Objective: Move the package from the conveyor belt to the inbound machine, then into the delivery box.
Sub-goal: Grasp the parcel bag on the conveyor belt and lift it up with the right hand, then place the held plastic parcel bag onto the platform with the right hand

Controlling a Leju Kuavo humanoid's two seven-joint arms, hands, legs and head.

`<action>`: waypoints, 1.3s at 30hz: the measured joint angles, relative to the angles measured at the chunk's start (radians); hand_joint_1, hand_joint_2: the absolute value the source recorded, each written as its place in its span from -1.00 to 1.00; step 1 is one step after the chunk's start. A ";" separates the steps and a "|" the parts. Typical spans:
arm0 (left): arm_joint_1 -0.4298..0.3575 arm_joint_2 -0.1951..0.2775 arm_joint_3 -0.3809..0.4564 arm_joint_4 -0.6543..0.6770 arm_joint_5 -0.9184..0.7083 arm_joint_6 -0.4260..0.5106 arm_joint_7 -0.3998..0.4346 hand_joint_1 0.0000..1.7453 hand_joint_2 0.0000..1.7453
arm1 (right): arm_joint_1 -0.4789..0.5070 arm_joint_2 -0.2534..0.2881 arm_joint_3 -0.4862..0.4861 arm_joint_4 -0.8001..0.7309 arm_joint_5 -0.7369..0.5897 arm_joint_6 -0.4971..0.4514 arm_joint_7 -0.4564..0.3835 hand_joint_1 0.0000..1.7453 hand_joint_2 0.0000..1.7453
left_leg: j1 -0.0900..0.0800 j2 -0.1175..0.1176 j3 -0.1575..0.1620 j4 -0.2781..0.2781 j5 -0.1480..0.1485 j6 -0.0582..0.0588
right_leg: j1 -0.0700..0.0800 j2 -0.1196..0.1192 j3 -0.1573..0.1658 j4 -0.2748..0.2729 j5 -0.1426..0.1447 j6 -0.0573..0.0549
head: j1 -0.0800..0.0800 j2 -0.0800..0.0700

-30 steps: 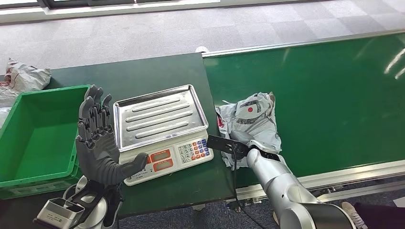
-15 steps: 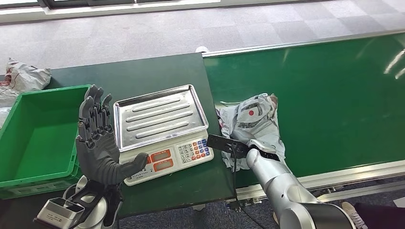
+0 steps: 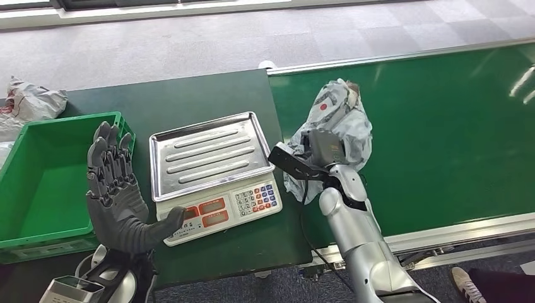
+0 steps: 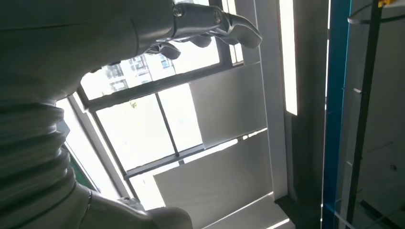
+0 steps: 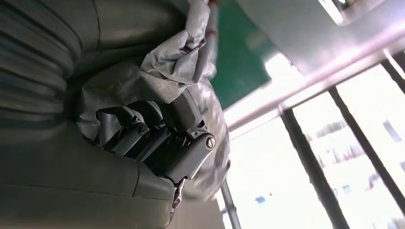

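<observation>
- grey crumpled package (image 3: pixel 337 117) is grasped in the right hand (image 3: pixel 320 153) and lifted off the belt (image 3: pixel 441 120), hanging over the belt's near-left part beside the desk edge; right wrist view shows dark fingers (image 5: pixel 143 138) dug into the wrap (image 5: pixel 176 71).
- step in hand looks like the carry from belt to the inbound machine, i.e. the scale (image 3: pixel 214 173) at the desk's right edge.
- next move likely calls for swinging the package left over the steel tray (image 3: pixel 208 151) and lowering it flat before letting go; loose wrap may sag or drag on the tray rim.
- left hand (image 3: pixel 120 202) is released, fingers spread and upright, holding nothing, thumb near the scale's front-left corner, just beside the green box (image 3: pixel 25 208).
- that hand stands between scale and box, so it could crowd the later transfer into the box.
- another grey bag (image 3: pixel 31 101) lies past the desk's far-left corner, out of the way.
</observation>
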 joint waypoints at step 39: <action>-0.100 0.004 -0.127 0.118 0.066 0.040 0.000 -1.00 1.00 | -0.193 0.086 0.522 -0.021 -0.526 -0.268 -0.085 1.00 1.00 | 0.000 0.000 0.001 0.000 0.002 -0.001 | 0.000 0.000 0.002 0.001 0.001 -0.001 | 0.000 0.000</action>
